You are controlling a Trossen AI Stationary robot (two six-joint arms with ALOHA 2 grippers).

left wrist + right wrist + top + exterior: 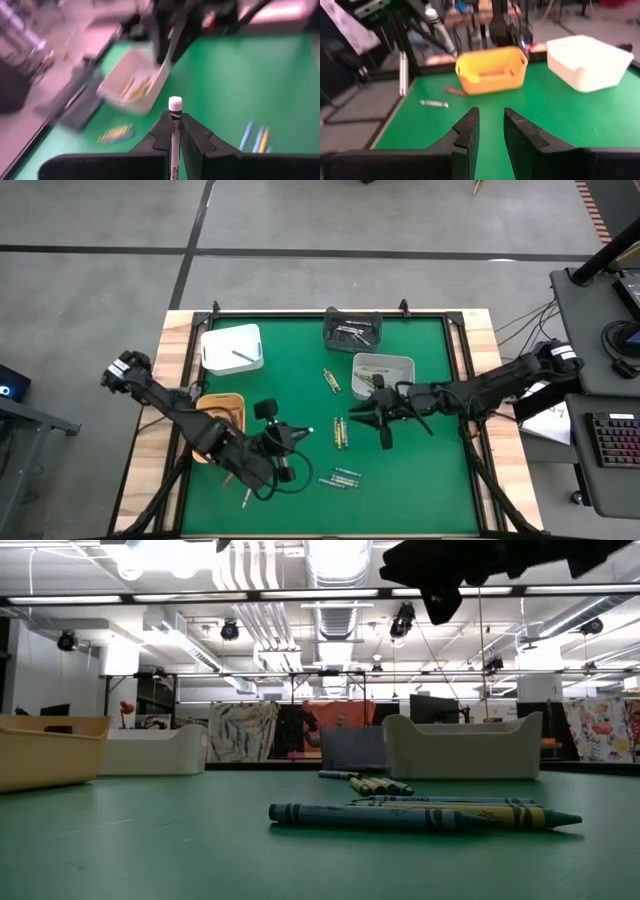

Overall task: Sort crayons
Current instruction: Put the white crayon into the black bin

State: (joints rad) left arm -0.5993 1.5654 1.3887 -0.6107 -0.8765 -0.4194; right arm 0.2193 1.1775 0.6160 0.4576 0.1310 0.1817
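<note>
1. Green surface (420,480) carries four trays; loose crayons (340,477) lie near its front edge, more mid-surface.
2. Left end effector (175,131) is clamped on a white crayon (174,125), lifted off the felt, tip sticking out past the fingers.
3. Risk: thin grip near one end, so the stick could pivot or slip during the carry.
4. Risk: dropping it into the wrong tray, orange tray (222,412) being closest, white tray (232,347) behind.
5. Right end effector (490,131) is part open, empty, hovering beside the grey tray (384,366); arms could cross.
</note>
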